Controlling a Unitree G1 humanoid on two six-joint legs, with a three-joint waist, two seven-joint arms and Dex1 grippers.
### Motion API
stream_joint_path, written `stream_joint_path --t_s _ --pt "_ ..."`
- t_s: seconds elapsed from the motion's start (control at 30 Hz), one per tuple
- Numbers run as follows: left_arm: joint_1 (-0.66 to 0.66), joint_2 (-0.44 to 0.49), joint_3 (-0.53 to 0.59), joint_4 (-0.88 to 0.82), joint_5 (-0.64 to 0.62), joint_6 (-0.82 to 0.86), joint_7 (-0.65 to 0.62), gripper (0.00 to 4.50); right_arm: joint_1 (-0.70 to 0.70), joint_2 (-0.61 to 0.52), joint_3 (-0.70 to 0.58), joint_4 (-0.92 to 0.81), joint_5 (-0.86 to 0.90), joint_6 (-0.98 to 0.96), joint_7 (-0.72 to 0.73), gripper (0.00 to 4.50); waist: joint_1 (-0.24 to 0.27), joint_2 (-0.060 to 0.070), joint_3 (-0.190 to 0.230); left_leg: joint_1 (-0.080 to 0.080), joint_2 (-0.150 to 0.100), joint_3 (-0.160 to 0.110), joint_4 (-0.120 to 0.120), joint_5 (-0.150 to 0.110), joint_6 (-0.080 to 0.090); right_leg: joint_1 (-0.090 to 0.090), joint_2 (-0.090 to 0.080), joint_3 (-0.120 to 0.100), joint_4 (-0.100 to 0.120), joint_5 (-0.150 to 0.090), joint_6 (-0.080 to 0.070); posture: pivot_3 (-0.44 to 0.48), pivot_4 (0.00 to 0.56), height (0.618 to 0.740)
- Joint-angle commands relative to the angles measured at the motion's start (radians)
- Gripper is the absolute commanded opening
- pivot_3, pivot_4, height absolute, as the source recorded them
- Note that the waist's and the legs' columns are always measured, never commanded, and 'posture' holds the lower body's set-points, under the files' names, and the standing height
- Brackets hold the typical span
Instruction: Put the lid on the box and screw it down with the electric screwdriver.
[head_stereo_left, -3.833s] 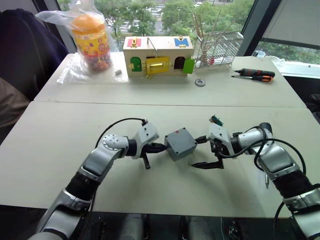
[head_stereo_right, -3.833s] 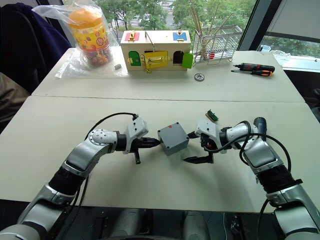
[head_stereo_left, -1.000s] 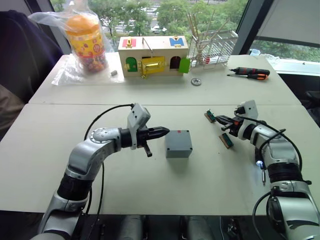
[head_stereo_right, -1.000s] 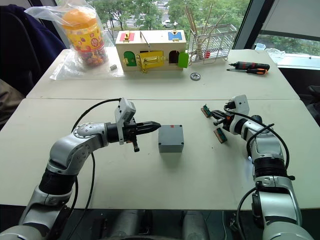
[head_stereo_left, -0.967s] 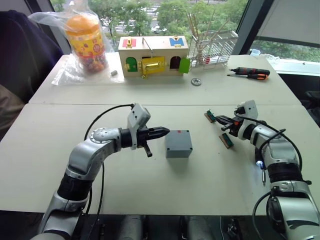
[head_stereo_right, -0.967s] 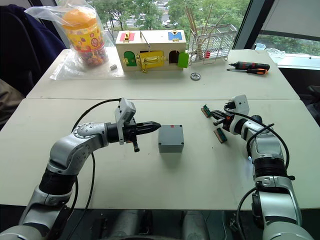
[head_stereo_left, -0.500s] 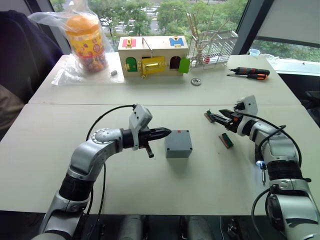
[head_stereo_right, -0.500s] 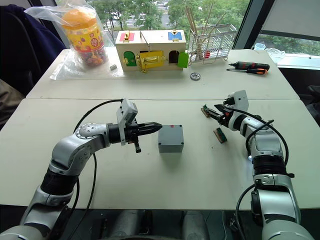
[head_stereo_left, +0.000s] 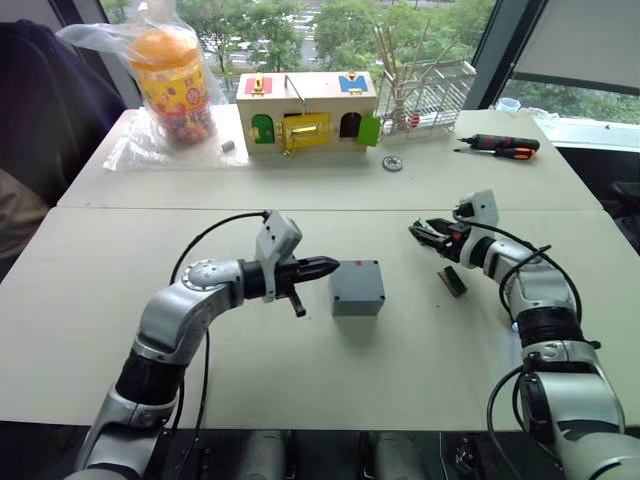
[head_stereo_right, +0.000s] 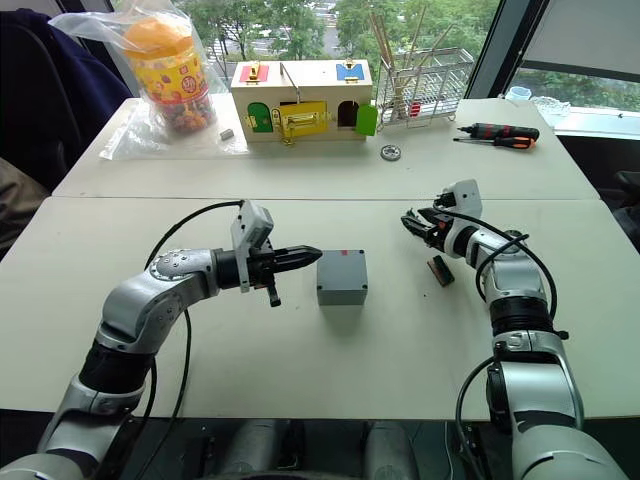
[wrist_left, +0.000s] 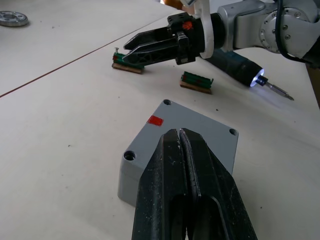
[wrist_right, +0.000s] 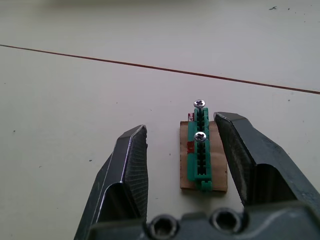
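Observation:
The grey box (head_stereo_left: 358, 304) stands mid-table with the lid (wrist_left: 212, 129) lying on top, a red sticker near one corner and open corner holes. My left gripper (head_stereo_left: 322, 267) is shut, its tips hovering at the lid's left edge. My right gripper (wrist_right: 180, 127) is open, low over the table right of the box. Its fingers straddle a green screw strip (wrist_right: 199, 152) holding two screws. The electric screwdriver (wrist_left: 236, 68) lies behind my right arm, its tip lit.
A second green strip (head_stereo_left: 453, 281) lies near my right forearm. On the far table stand a wooden box with coloured doors (head_stereo_left: 305, 108), a bagged orange jar (head_stereo_left: 170, 85), a wire rack (head_stereo_left: 430, 90), a metal ring (head_stereo_left: 392, 163) and a black-and-orange hand screwdriver (head_stereo_left: 505, 147).
My right gripper left the box, swung out right, then came back left and settled over the green screw strip. My left gripper pulled back slightly from the box and stays shut.

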Motion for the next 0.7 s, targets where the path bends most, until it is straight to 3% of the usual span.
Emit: stream_joint_path --t_s 0.03,0.13,0.7 --pt "0.004 0.004 0.007 -0.040 -0.004 -0.017 0.004 0.00 -0.031 -0.003 -0.004 0.003 -0.007 -0.030 0.002 1.48 0.000 0.000 0.000 0.000 0.000 0.000 0.000 0.000 0.000 0.000 0.000 0.000 0.000 0.000 0.000 0.000 0.150 0.706" --pt "0.005 0.004 0.005 -0.041 -0.004 -0.018 0.005 0.00 -0.031 -0.003 -0.005 0.006 -0.011 -0.034 0.000 0.06 -0.001 0.000 0.000 0.000 0.000 0.000 0.000 0.000 0.000 0.000 0.000 0.000 0.000 0.000 0.000 0.000 0.150 0.706" --pt "0.000 0.002 -0.013 -0.024 0.010 -0.033 -0.006 0.00 0.016 -0.035 -0.015 -0.098 0.010 0.063 0.039 0.06 0.000 0.000 0.000 0.000 0.000 0.000 0.000 0.000 0.000 0.000 0.000 0.000 0.000 0.000 0.000 0.000 0.150 0.706"
